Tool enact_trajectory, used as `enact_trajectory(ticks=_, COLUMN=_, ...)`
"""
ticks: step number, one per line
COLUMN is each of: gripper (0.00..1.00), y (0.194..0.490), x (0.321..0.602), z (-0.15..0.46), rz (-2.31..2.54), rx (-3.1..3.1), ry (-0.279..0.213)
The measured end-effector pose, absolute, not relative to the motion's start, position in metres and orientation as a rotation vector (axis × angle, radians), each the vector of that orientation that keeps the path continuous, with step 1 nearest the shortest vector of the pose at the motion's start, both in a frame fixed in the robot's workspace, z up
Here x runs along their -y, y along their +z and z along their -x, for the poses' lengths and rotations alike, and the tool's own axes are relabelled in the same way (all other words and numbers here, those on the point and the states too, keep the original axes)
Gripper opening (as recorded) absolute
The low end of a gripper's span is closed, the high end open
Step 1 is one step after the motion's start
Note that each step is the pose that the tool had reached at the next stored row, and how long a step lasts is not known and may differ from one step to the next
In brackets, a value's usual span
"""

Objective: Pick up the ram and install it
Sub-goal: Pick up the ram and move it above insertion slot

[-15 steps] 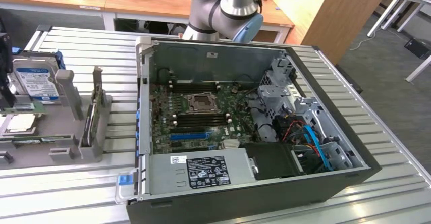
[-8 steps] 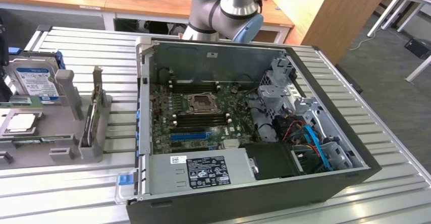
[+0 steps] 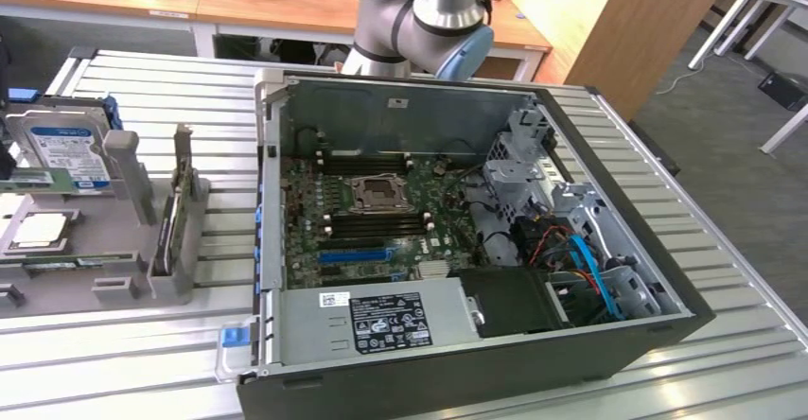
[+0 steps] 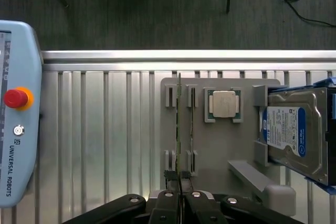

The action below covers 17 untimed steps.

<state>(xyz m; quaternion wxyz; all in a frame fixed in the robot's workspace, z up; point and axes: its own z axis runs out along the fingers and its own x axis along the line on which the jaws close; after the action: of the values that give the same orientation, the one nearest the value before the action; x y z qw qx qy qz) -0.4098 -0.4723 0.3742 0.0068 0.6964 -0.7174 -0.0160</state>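
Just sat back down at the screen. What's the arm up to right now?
The gripper is shut on the ram, which looks like a thin green stick seen edge-on, running out from between its fingers above the grey parts holder. A second stick stands in the holder, next to a processor and a hard drive. The open computer case sits to the exterior view's right of the holder. The ram has not yet been installed in it.
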Motion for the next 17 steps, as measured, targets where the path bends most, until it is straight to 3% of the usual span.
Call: enact_trajectory(ticks=17, gripper=0.12, y=0.399, x=0.472, z=0.410, rz=-2.178, rx=2.244, ry=-0.050)
